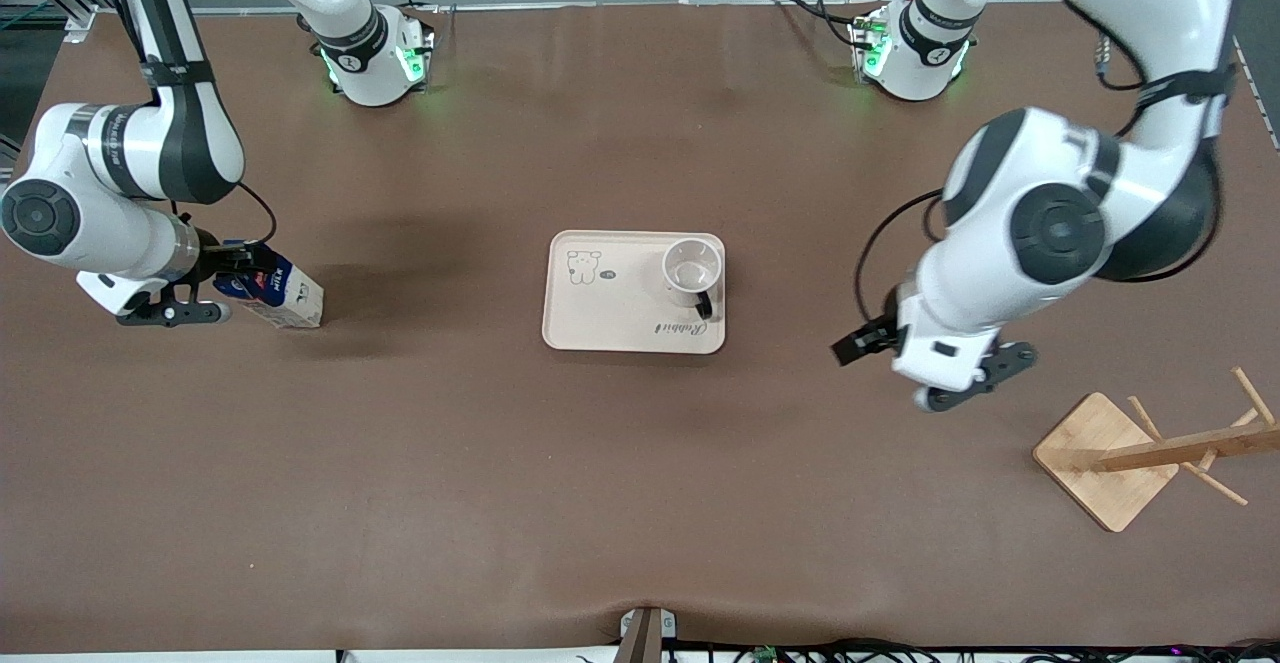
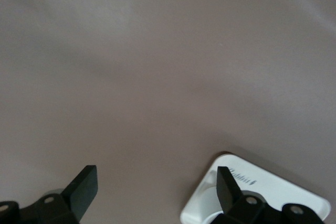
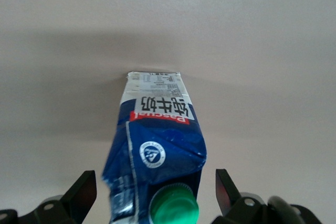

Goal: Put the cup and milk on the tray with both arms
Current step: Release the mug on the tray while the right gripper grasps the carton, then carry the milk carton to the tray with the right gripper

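Reading "MILK", the carton [image 1: 275, 288] stands between the right gripper's [image 3: 156, 192] spread, empty fingers [image 3: 81, 192].

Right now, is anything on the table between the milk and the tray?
No. In the front view only bare brown table lies between the milk and the tray. The cup stands on the tray.

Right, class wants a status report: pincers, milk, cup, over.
Left pincer open, empty, over table. Right pincer open around milk, not closed. Cup on tray. Path clear.
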Available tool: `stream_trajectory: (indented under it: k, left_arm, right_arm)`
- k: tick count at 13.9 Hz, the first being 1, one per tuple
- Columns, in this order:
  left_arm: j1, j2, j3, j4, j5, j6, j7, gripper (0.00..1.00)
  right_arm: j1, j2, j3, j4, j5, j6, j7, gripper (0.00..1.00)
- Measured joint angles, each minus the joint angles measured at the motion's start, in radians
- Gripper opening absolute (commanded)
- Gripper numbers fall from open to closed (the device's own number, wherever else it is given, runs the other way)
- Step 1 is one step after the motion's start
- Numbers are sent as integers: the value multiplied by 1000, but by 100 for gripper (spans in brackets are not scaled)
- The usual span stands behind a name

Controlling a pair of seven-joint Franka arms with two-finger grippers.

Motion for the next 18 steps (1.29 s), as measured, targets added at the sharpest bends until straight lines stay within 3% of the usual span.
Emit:
stream_trajectory:
  k: [1, 4, 8, 12, 18]
  left_arm:
    - [29, -22, 0, 0, 0, -24, 61, 100]
    - [103, -79, 2, 0, 2, -110, 245, 100]
    - [195, -132, 4, -1, 5, -185, 421, 100]
    - [262, -189, 5, 0, 5, -246, 533, 100]
    - [264, -294, 37, -2, 5, -261, 599, 100]
  right_arm:
    - [-5, 0, -1, -7, 0, 5, -1, 1]
    - [-10, -1, -2, -8, -1, -15, -2, 0]
    - [13, -9, 11, 49, 22, -177, -2, 0]
    - [134, -27, 22, 262, 82, -363, 17, 0]
    - [400, 19, 29, 477, 92, -391, 248, 0]
